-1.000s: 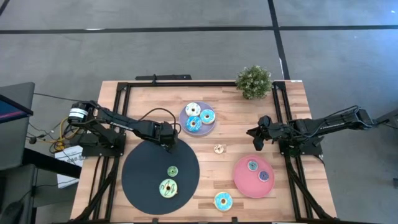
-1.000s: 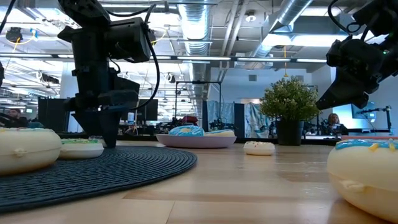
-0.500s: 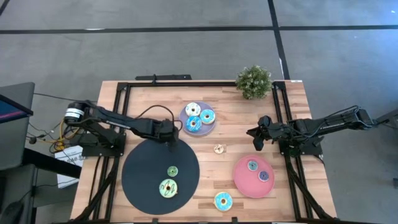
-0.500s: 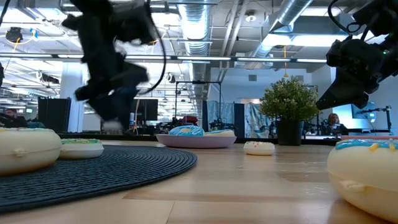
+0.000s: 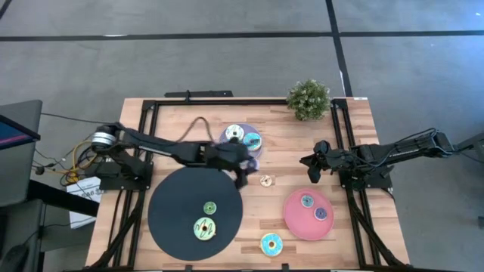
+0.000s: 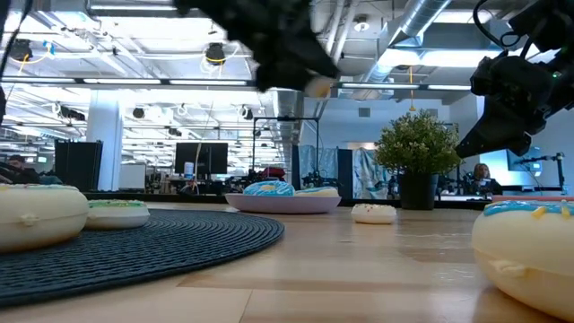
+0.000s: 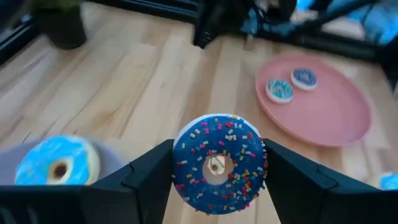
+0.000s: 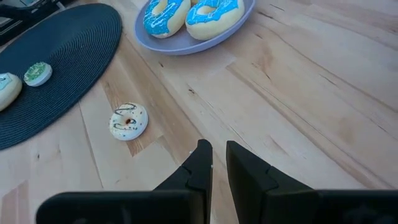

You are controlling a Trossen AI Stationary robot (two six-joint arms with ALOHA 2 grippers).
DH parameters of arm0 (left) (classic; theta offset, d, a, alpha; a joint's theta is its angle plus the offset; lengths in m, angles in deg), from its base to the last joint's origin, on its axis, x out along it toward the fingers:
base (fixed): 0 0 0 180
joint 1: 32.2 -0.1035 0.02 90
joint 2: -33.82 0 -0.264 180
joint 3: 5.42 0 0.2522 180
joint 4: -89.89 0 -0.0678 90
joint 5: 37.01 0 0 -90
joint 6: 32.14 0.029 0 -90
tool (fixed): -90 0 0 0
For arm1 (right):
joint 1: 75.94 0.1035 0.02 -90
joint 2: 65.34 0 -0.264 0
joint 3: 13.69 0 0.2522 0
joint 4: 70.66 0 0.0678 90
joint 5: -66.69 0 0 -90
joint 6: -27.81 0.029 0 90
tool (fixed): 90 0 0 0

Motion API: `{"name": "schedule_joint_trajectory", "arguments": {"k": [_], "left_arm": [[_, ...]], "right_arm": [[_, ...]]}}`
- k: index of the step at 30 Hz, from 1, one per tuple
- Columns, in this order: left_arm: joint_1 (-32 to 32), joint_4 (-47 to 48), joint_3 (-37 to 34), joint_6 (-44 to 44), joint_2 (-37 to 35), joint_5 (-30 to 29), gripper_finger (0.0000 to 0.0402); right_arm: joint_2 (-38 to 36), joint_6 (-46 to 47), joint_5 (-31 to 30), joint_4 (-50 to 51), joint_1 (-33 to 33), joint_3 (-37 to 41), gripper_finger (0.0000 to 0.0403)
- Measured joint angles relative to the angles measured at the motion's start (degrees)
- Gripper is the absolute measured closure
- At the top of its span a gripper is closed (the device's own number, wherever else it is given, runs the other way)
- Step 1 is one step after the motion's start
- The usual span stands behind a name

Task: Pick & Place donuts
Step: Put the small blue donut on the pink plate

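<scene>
I look for words and numbers and I cannot read any. There is a white paper (image 5: 82, 195) with some dark print by the left arm's base in the high view, but the print is too small for me to read. The donuts, the plates and the table have no letters on them that I can see. The screens far back in the room in the low view show no words I can make out.
</scene>
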Motion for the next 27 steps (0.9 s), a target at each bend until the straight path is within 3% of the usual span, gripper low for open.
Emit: {"name": "schedule_joint_trajectory", "arguments": {"k": [7,14,21,27], "left_arm": [[2.0,13.8,24.8,8.4,17.3,1.5,0.0178],[4.5,27.7,48.5,16.1,33.1,1.6,0.0178],[7.5,31.0,62.4,22.3,45.2,1.7,0.0178],[8.5,28.8,67.2,24.8,51.0,1.7,0.0178]], "right_arm": [[0.0,-0.1,-4.7,-0.4,-0.5,0.0,0.0365],[0.0,-0.1,-5.3,-0.7,-3.4,0.0,0.0365],[0.0,0.3,-6.0,0.0,-6.1,0.0,0.0365],[0.1,2.0,-5.8,0.6,-6.2,0.0,0.0365]]}}
